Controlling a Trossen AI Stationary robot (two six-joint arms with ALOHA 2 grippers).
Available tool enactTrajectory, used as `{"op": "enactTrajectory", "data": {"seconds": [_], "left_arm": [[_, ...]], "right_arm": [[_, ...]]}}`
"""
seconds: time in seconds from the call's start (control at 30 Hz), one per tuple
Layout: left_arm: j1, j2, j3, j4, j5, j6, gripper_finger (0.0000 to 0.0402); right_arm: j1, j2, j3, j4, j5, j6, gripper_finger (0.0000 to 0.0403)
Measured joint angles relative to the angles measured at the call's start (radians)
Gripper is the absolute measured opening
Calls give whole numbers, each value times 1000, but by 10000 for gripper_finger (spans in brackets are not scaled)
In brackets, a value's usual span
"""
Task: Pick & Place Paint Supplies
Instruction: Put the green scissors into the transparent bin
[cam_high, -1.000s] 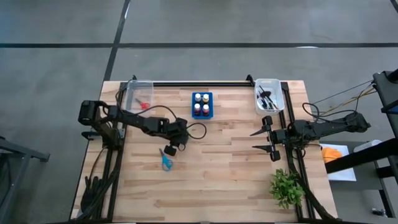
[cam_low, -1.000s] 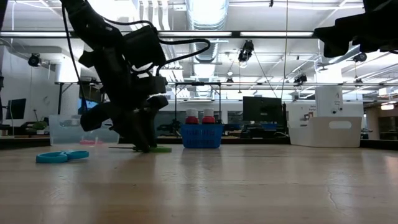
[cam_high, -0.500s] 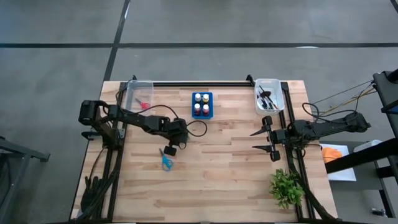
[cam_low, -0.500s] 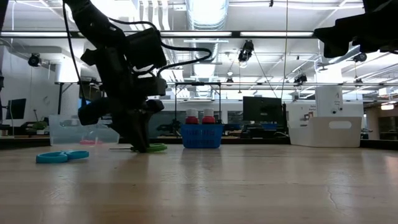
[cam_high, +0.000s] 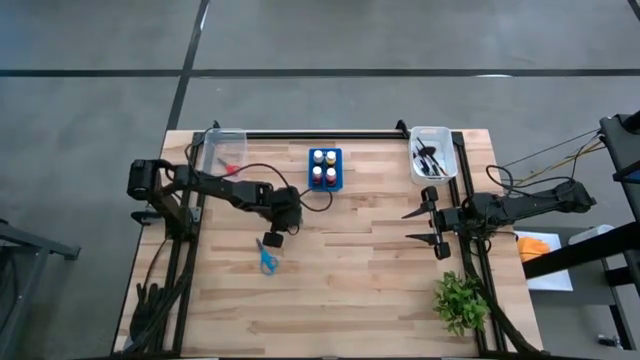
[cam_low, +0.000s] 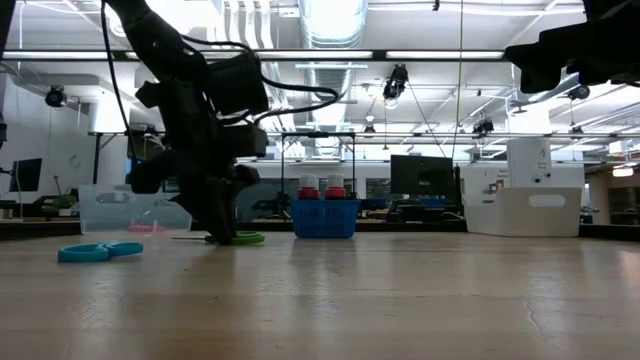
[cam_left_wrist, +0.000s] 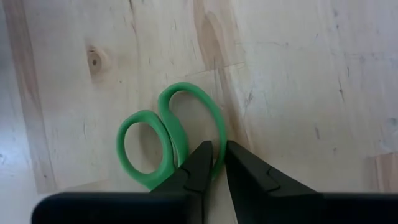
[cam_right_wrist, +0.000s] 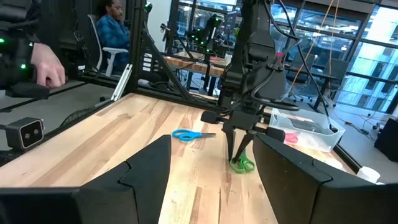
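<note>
Green scissors (cam_left_wrist: 171, 134) are lying flat on the wooden counter (cam_high: 350, 290), left of centre in the high view, and the left gripper (cam_left_wrist: 214, 163) is standing right over them. In the left wrist view its jaws are nearly pressed together, pinching the outer rim of one finger loop between the tips. The two loops are lying side by side ahead of the jaws; the blades are hidden under the gripper, so the long axis cannot be told for sure. In the low view the left gripper (cam_low: 222, 232) is pointing straight down with its tips at the counter surface, the green loop just beside them.

Blue scissors (cam_high: 267, 257) are lying just below that gripper in the high view, apart from it, long axis running roughly top to bottom. The left arm is far nearer to both pairs than the right.

The right gripper (cam_high: 428, 226) is waiting at the right edge of the counter, jaws spread wide and holding nothing.

A clear bin (cam_high: 222, 152) at upper left is holding something red, probably red scissors. A white bin (cam_high: 434, 153) at upper right is holding dark brushes (cam_high: 429, 160). A blue bottle holder (cam_high: 324, 168) at upper centre is carrying four small paint bottles (cam_high: 317, 158). A green plant (cam_high: 459, 300) is sitting at lower right.
</note>
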Motion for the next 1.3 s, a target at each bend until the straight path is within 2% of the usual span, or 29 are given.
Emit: {"op": "enactTrajectory", "data": {"seconds": [0.13, 0.23, 0.47, 0.57, 0.83, 1.03, 1.3], "left_arm": [[8, 0, 0, 0, 26, 2, 53], [9, 0, 0, 0, 44, 23, 24], [10, -27, 0, -15, 12, 19, 5], [11, -82, -9, -85, -66, -1, 3], [40, -285, -10, -236, -359, -95, 1], [144, -423, -6, -271, -572, -139, 0], [363, -446, -10, -280, -594, -133, 0]], "right_arm": [[0, 0, 0, 0, 0, 1, 226], [0, 0, -1, 0, 0, 8, 226], [0, 0, -3, 0, 0, 10, 226], [0, 0, -4, 0, 0, 8, 226], [0, 1, -4, 0, 0, 8, 226], [0, 2, -6, 0, 0, 8, 226], [0, 2, -6, 0, 1, 5, 226]]}}
